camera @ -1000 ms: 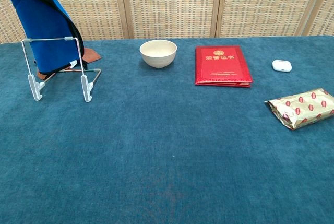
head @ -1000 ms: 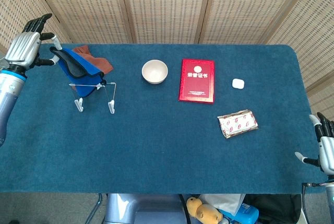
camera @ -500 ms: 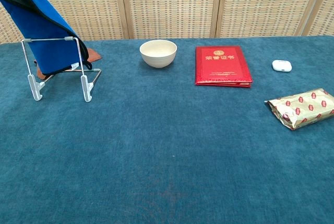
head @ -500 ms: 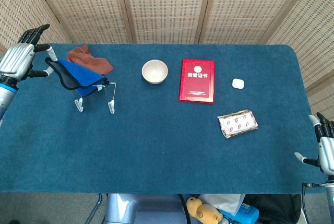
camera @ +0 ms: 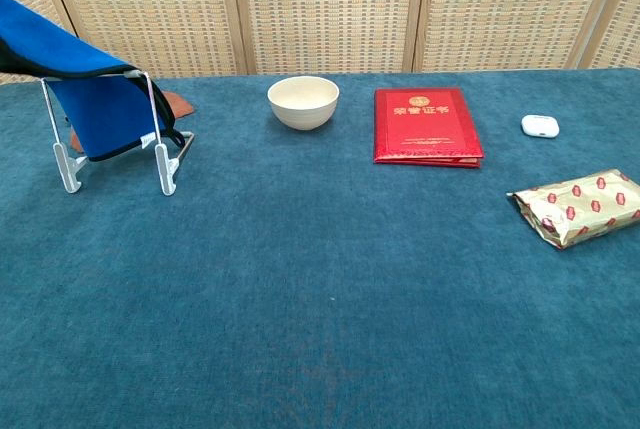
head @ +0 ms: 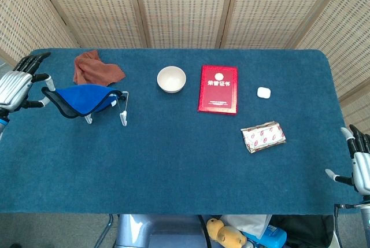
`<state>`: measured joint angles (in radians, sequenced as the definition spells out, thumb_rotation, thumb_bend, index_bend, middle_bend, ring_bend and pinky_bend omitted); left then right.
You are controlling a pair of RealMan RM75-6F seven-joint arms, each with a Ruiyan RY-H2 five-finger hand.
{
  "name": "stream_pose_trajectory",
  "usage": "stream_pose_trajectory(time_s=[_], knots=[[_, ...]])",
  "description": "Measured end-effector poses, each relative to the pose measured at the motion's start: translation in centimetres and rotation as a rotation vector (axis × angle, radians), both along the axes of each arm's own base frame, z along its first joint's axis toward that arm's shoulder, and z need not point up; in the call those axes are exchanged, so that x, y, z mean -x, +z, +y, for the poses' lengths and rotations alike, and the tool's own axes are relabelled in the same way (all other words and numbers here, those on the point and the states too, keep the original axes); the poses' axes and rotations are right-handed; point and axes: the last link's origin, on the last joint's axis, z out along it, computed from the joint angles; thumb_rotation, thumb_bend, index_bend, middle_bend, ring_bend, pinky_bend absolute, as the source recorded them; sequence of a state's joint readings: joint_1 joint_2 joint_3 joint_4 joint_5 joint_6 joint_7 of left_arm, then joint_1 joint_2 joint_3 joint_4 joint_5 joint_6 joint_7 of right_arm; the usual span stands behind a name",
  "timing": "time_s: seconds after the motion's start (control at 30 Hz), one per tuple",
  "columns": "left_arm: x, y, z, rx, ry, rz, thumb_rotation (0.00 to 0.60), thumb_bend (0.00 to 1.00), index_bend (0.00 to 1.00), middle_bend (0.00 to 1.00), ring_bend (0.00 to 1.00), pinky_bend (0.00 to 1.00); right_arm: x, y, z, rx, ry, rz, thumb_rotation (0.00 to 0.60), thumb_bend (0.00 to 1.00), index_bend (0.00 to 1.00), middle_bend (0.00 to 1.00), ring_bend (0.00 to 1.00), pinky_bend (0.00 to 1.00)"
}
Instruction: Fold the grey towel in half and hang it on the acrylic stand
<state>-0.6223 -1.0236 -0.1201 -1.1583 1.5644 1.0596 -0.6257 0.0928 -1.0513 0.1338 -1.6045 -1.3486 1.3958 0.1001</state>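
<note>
You can read gold characters, 荣誉证书, under a round emblem on the red booklet (head: 218, 88); the snack packet (camera: 579, 207) shows only a red pattern, nothing you could read.

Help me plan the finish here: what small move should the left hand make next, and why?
Probably lower and let go. The left hand holds the towel's outer end, the cloth already lies over the stand's top bar, and that end hangs unsupported beyond it.

Blue towel (head: 87, 97), red booklet (head: 218, 88), cream bowl (head: 171, 79)
</note>
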Motion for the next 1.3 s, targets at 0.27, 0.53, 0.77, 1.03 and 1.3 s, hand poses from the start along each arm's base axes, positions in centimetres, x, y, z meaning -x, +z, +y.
stream_pose_trajectory(time_s=[0.27,0.53,0.77,1.03,1.3], knots=[[0.7,-2.1,-1.4,0.028,-0.053,0.059,0.600,0.63,0.82,0.00,0.00,0.00,0.0,0.1,0.1,0.001,0.001,-0.003,0.600,0.00,0.00,0.00,0.00,0.00],[2.1,-3.8,-2.6,0.026,-0.085,0.216,0.600,0.63,0.82,0.00,0.00,0.00,0.1,0.3,0.2,0.007,0.003,-0.009,0.600,0.00,0.00,0.00,0.00,0.00],[4.1,-5.5,-3.3,0.018,-0.102,0.352,0.600,0.52,0.62,0.00,0.00,0.00,-0.1,0.3,0.2,0.004,0.011,-0.008,0.600,0.00,0.00,0.00,0.00,0.00],[4.7,-6.8,-3.9,0.017,-0.154,0.402,0.600,0.13,0.00,0.00,0.00,0.00,-0.2,0.2,0.3,0.002,0.012,-0.006,0.600,0.00,0.00,0.00,0.00,0.00],[4.3,-6.2,-4.4,-0.007,-0.220,0.237,0.600,0.13,0.00,0.00,0.00,0.00,-0.2,0.1,0.3,-0.001,0.015,-0.004,0.600,0.00,0.00,0.00,0.00,0.00]])
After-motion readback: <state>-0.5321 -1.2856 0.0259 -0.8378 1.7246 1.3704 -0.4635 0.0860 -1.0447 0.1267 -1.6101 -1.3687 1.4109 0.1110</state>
